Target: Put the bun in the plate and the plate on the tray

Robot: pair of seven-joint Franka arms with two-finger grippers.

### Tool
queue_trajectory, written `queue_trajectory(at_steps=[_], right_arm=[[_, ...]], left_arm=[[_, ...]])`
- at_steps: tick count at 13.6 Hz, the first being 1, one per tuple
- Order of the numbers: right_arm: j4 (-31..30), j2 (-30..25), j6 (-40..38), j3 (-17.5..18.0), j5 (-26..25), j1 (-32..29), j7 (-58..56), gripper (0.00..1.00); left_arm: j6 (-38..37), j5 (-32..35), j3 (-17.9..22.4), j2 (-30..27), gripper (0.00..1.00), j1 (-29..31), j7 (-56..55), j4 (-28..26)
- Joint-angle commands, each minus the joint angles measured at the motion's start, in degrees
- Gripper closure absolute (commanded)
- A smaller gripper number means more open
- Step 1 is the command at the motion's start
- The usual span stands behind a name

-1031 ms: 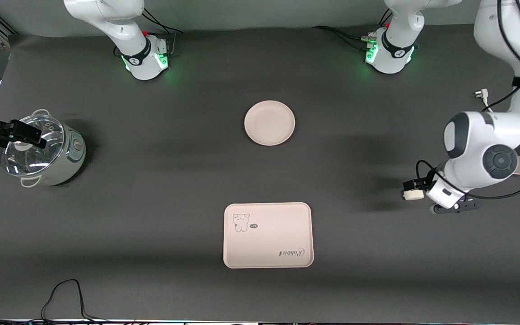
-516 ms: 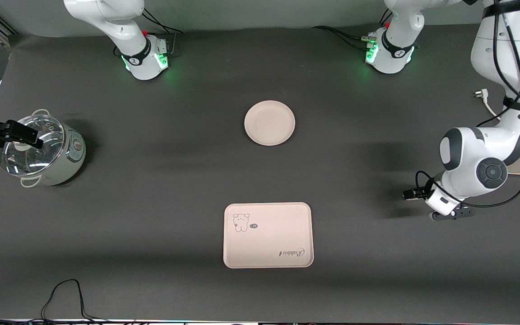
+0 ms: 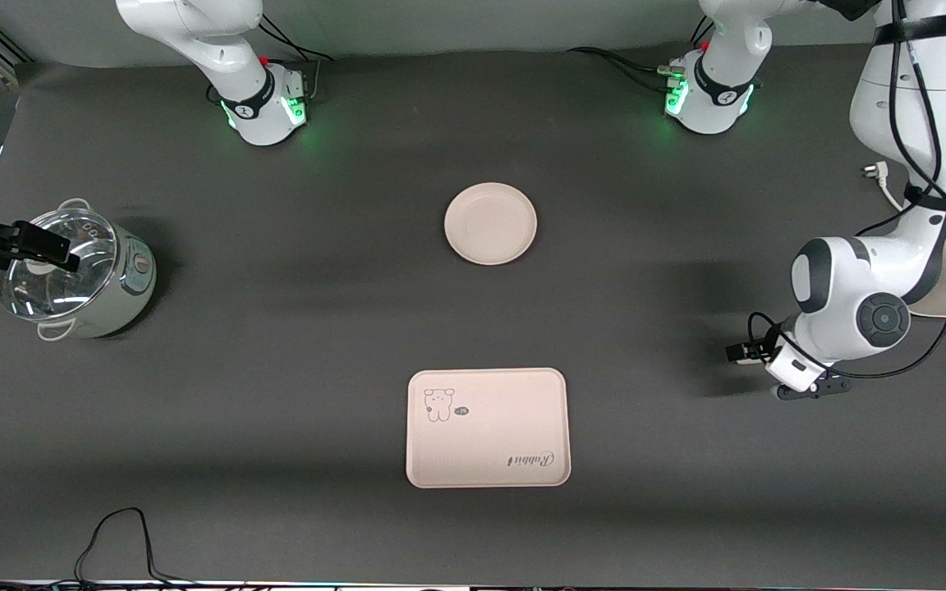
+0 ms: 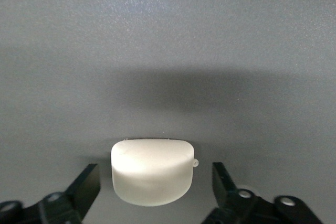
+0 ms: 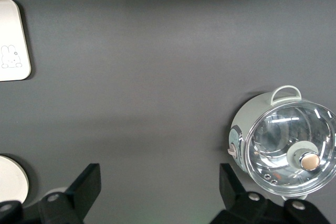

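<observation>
The tray [image 3: 488, 428] lies nearest the front camera, the plate [image 3: 490, 223] farther off. The left gripper [image 4: 156, 187], low at the left arm's end, straddles the bun [image 4: 152, 170] with jaws spread; the right gripper [image 5: 159, 192] gapes above the lidded pot [image 3: 71, 271]

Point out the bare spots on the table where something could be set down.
Open cloth lies between the plate and the tray, and between the pot and both. It is busier by the left gripper, open around the bun.

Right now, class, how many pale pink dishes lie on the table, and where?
2: the round plate mid-table, and the rectangular tray nearer the front camera. Neither holds anything.
</observation>
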Motion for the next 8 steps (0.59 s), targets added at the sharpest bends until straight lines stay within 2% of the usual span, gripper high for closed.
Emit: queue_trajectory(at_steps=[1,5,8], right_arm=[[0.1,-0.75,0.0,-0.7,0.92,0.45,-0.88,0.0],[0.1,-0.75,-0.17,-0.7,0.39,0.45,-0.88,0.0],[0.02,-0.4,-0.09,-0.7,0.39,0.45,-0.97,0.0]], left_arm=[[1.32,-0.66,0.06,-0.36,0.82,-0.18,0.5,-0.88],[0.0,-0.66,0.06,-2.46,0.8,-0.01,0.76,-0.88],[-9.8,-0.66,0.15,-9.99,0.79,-0.09,0.85,-0.26]])
